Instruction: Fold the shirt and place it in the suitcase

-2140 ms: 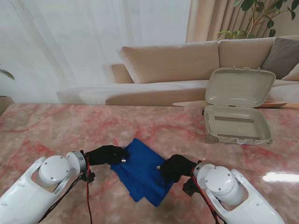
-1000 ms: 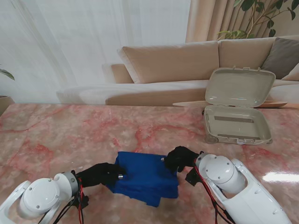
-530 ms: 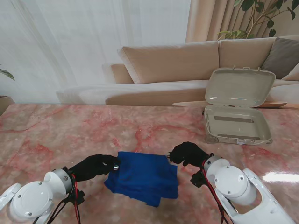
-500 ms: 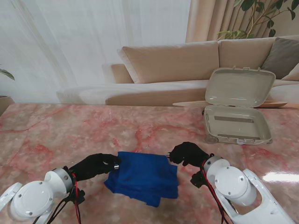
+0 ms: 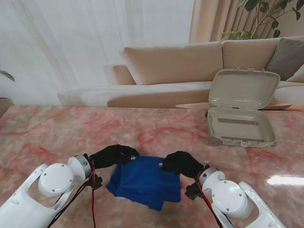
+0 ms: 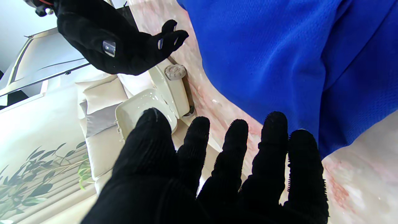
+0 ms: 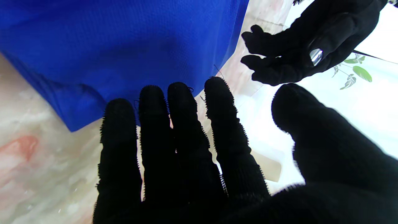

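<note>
1. Stand view: shirt (image 5: 146, 183) folded on the table (image 5: 57, 133), near me; suitcase (image 5: 241, 126) lidded open (ready for packing), well apart.
2. Left wrist: left hand (image 6: 199, 174) spread, holding nothing, beside the shirt.
3. Right wrist: right hand (image 7: 199, 161) likewise spread, empty.

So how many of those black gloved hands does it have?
2. The left hand is at the blue shirt's far left corner, the right hand at its far right corner. Both are open, holding nothing.
</note>
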